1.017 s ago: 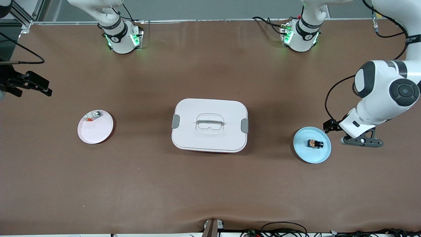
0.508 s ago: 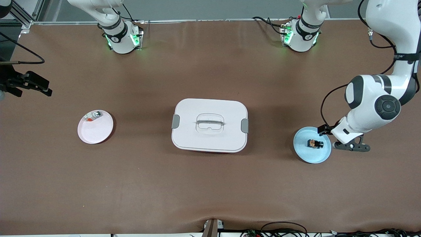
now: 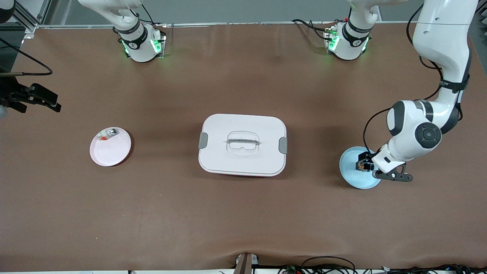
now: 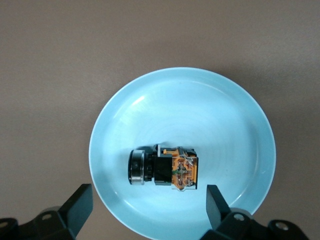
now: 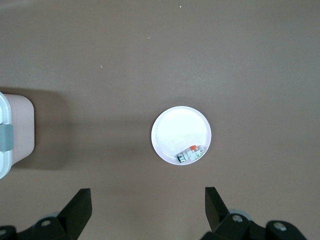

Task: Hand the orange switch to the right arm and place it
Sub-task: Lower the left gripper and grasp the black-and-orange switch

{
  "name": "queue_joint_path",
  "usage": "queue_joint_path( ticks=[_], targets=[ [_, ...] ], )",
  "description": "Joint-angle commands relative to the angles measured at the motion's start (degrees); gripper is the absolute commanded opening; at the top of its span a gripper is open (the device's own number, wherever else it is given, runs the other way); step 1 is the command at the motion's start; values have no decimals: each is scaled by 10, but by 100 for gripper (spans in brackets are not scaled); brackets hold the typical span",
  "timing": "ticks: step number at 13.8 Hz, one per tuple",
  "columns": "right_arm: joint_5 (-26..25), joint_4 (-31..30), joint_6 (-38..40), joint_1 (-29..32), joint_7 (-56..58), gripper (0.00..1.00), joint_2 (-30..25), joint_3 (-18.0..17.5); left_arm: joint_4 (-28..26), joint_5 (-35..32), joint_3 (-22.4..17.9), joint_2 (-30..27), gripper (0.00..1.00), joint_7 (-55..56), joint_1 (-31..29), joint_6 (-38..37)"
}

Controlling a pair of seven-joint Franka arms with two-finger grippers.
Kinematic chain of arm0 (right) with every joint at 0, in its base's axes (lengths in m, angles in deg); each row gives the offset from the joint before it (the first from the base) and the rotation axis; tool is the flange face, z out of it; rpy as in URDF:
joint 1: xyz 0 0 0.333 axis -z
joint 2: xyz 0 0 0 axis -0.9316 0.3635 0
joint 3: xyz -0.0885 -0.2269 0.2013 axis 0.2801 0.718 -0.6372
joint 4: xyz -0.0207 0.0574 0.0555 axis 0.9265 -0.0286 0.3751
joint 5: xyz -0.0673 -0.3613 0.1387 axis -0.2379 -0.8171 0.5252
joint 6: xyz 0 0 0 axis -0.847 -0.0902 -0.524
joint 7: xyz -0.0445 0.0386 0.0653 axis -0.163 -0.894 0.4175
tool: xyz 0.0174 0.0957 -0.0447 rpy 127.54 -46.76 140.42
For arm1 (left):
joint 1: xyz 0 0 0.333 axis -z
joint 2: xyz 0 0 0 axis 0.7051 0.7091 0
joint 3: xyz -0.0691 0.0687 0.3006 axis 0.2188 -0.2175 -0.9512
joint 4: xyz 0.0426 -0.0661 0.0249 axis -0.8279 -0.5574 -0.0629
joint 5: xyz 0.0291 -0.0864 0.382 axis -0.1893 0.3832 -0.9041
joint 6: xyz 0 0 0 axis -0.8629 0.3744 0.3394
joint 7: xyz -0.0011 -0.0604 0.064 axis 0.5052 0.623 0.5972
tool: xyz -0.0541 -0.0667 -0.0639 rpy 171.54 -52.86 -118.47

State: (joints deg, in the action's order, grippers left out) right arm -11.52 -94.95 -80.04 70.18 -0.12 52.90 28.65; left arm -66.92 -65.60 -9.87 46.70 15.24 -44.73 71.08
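The orange switch [image 3: 361, 166] is a small black block with an orange part and lies on its side on the light blue plate [image 3: 352, 175] at the left arm's end of the table. In the left wrist view the orange switch [image 4: 165, 168] lies on the plate [image 4: 200, 110], with my left gripper [image 4: 147, 209] open just above it and a finger at each end, not touching it. In the front view my left gripper [image 3: 371, 164] hangs over the plate. My right gripper [image 3: 40, 99] waits, open and empty [image 5: 147, 207], high over the right arm's end of the table.
A white lidded box [image 3: 242, 144] with a handle and grey clips stands at mid-table. A pale pink plate [image 3: 110, 148] holding a small silver-and-red part [image 3: 107, 134] lies toward the right arm's end, and it shows in the right wrist view [image 5: 175, 130].
My left arm has swung in toward the blue plate and come down, so its gripper now hangs over the switch. The right arm has not moved.
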Motion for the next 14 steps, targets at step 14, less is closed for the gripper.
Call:
queue_joint_path(
  ticks=[14],
  targets=[
    [-9, 17, 6, 5, 5, 100, 9, -4, -4, -39, 1, 52, 80, -5, 2, 72]
  ],
)
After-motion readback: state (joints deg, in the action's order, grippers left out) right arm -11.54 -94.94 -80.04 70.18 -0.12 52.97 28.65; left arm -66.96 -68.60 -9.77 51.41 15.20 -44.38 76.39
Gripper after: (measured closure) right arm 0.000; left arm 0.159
